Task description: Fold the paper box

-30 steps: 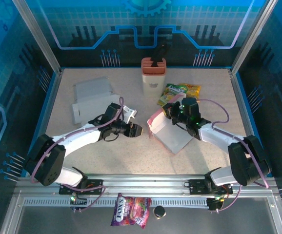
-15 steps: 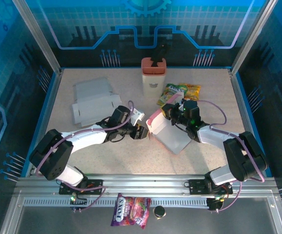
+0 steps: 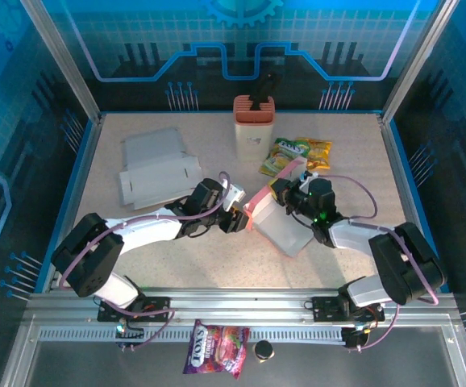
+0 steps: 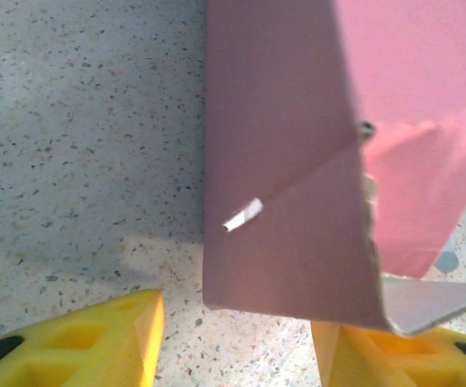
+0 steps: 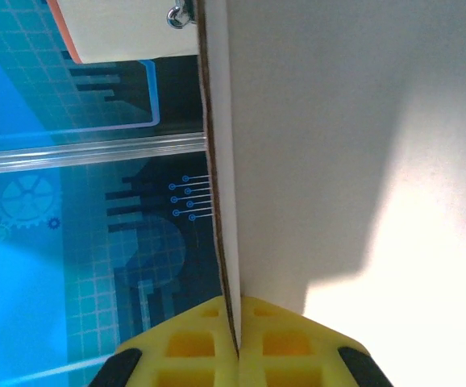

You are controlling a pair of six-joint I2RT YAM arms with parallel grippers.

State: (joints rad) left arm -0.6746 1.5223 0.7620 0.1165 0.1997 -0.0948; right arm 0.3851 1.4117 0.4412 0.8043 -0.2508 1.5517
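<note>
We see the pink paper box (image 3: 280, 219) half-formed near the middle of the tabletop (image 3: 217, 270), propped at a tilt between the two arms. The right pincer (image 3: 288, 190) is closed tight on the box's far upper edge. In its wrist view the two yellow fingertips (image 5: 176, 343) press together with a thin pale panel of the box pinched between them. The left pincer (image 3: 237, 219) sits at the box's near left corner, its jaws roughly half open. In its own wrist view the box's pink wall rises over the speckled tabletop, with its lower edge between the yellow fingers (image 4: 96, 339). The left finger stands apart from the card, so we see no grip there. Flat grey box blanks (image 3: 156, 168) lie at the back left, well apart from the box. A cream holder (image 3: 254, 129) with a pink rim stands at the back centre. A green and yellow snack bag (image 3: 297, 153) lies just beyond the right pincer.
</note>
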